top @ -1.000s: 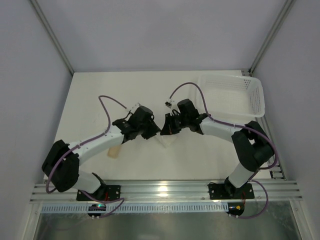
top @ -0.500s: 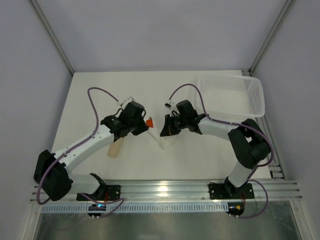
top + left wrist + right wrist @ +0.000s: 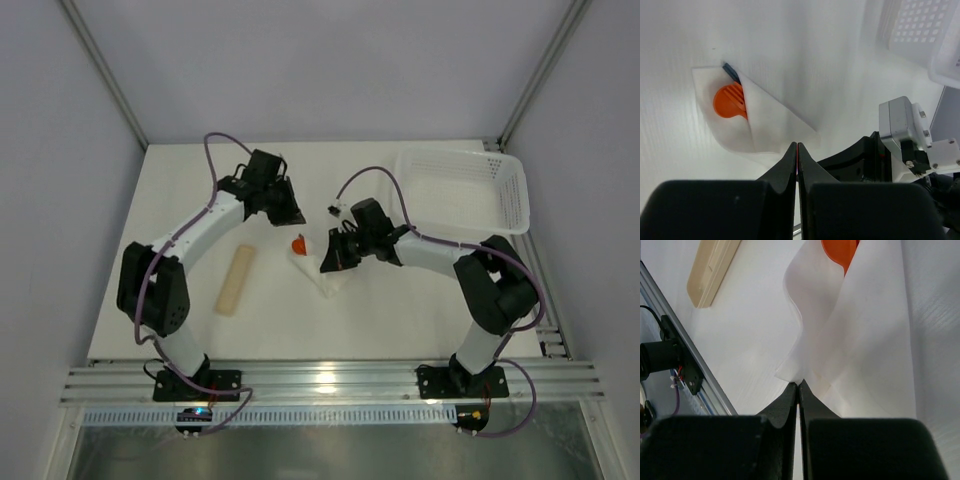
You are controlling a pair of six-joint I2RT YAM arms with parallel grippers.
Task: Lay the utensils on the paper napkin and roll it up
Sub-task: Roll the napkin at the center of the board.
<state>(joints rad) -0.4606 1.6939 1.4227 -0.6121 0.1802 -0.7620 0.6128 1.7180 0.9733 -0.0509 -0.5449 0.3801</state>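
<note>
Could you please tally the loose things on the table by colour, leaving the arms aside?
White: 2, the paper napkin and the basket
Orange: 2, the spoon and the fork lying in the napkin's fold
Dark: 1, a stick tip poking out of the napkin
Beige: 1, the long flat box
Total: 6
</note>
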